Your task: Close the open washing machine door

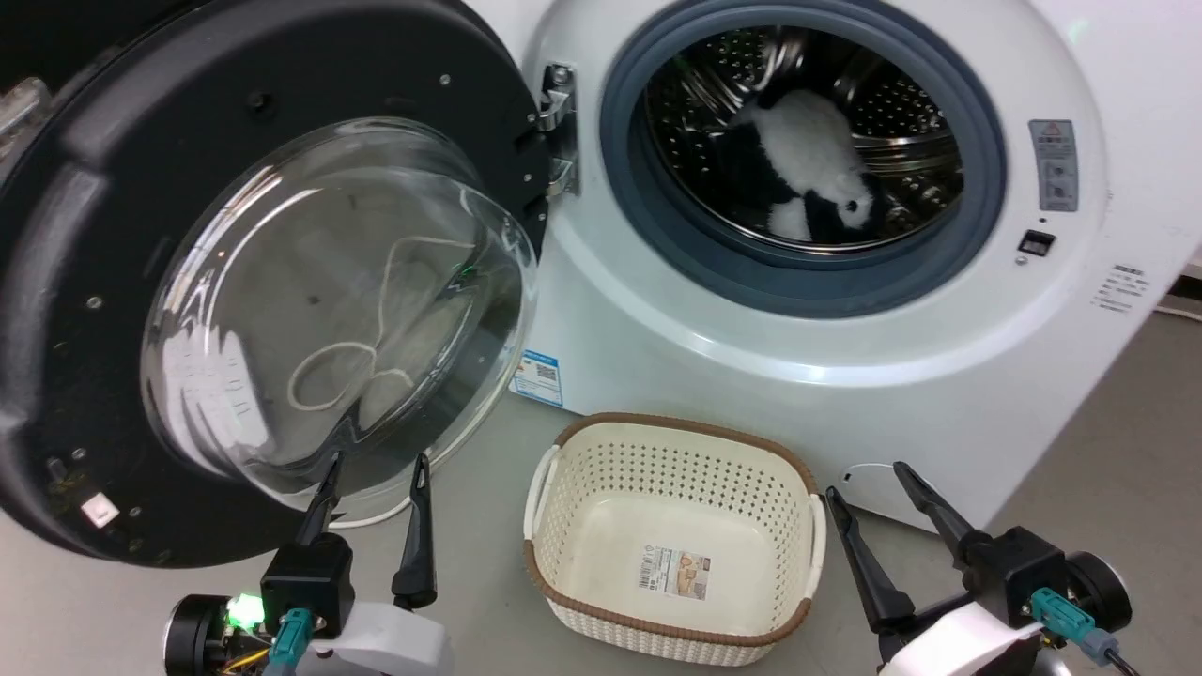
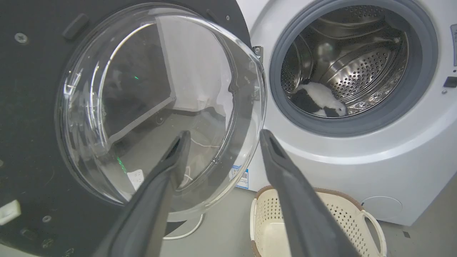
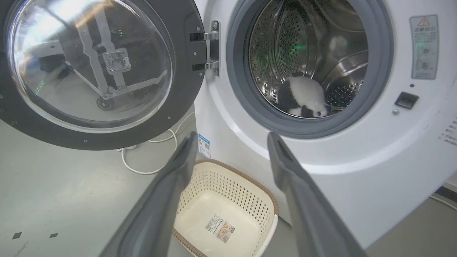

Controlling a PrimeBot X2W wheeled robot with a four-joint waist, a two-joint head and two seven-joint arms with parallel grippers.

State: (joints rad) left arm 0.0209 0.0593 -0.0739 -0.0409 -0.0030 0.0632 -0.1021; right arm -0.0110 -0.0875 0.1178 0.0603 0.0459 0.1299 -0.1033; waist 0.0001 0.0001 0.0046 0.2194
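The washing machine door [image 1: 113,188] is a round glossy black disc with a bulging clear glass bowl, swung wide open to the left on a metal hinge [image 1: 559,131]. It also shows in the left wrist view [image 2: 32,107] and the right wrist view [image 3: 185,89]. The white washing machine [image 1: 714,347] stands behind, its steel drum holding a black-and-white plush toy [image 1: 808,160]. My left gripper [image 1: 376,469] is open, its fingertips just below the glass bowl. My right gripper [image 1: 869,479] is open at the lower right, beside the basket, with nothing between its fingers.
A cream perforated laundry basket [image 1: 563,469] with a brown rim sits empty on the grey floor in front of the machine, between my two grippers. A white cable [image 3: 150,167] loops on the floor under the open door.
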